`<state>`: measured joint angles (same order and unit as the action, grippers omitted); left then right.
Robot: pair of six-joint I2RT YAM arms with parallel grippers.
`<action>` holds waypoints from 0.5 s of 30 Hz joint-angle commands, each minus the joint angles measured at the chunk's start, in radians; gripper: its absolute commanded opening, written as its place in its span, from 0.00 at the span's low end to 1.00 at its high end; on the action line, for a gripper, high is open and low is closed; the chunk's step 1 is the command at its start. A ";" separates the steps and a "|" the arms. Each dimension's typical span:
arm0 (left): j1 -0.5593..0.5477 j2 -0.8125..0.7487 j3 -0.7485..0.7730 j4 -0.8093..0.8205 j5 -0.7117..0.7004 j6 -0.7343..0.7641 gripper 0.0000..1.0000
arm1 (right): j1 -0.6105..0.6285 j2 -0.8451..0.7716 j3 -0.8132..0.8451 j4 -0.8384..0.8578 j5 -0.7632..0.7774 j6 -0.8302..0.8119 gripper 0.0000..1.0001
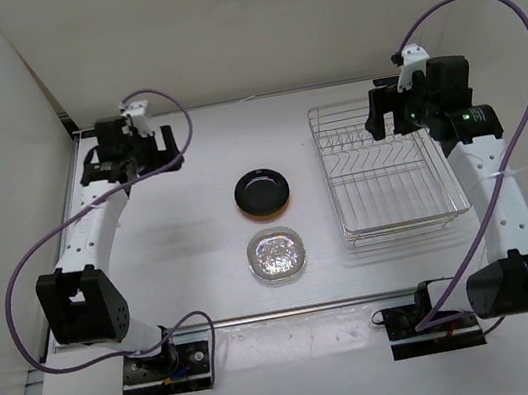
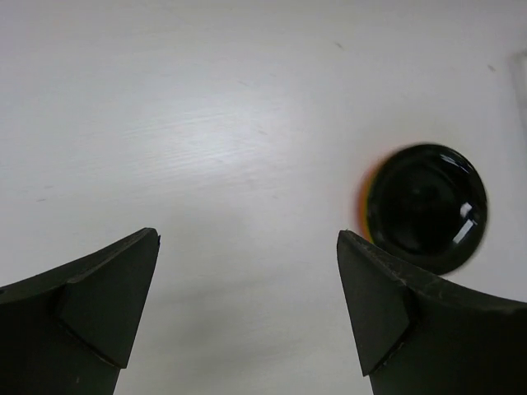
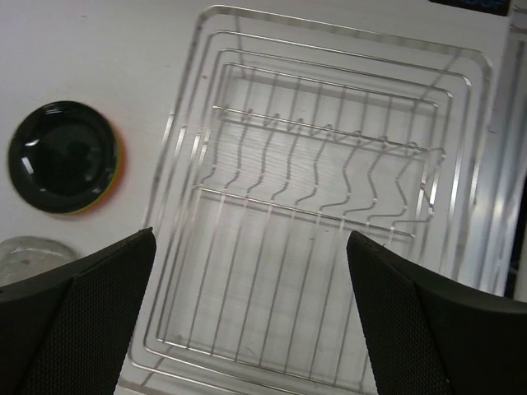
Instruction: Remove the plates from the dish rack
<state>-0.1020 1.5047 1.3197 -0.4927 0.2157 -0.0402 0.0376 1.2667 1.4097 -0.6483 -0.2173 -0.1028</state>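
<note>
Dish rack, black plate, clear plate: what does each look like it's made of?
Dish rack: thin metal wire with a bright, chrome-like finish that glints silver. Black plate: glossy, with sharp highlights; it could be plastic or glazed ceramic, and the look does not settle which. Clear plate: transparent and sparkling, with a textured look; either glass or clear plastic.

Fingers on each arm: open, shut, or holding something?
Left gripper: fingers open, holding nothing.
Right gripper: fingers open, holding nothing.
</note>
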 commanded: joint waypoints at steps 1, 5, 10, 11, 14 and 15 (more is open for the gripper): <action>0.097 -0.040 0.097 -0.108 -0.079 0.028 1.00 | -0.046 0.031 0.060 0.026 0.142 -0.023 1.00; 0.223 -0.028 0.196 -0.153 -0.088 0.049 1.00 | -0.136 0.074 0.101 0.026 0.165 -0.023 1.00; 0.386 0.005 0.266 -0.178 -0.012 0.068 1.00 | -0.260 0.161 0.184 -0.016 0.145 -0.023 1.00; 0.403 0.005 0.288 -0.193 -0.012 0.068 1.00 | -0.275 0.174 0.198 -0.028 0.160 -0.023 1.00; 0.453 0.015 0.302 -0.205 0.011 0.080 1.00 | -0.304 0.209 0.235 -0.028 0.171 -0.023 1.00; 0.462 0.015 0.302 -0.216 0.023 0.080 1.00 | -0.304 0.209 0.235 -0.028 0.171 -0.023 1.00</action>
<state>0.3450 1.5215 1.5852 -0.6590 0.1841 0.0223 -0.2527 1.4715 1.5925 -0.6693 -0.0643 -0.1139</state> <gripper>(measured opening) 0.998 0.998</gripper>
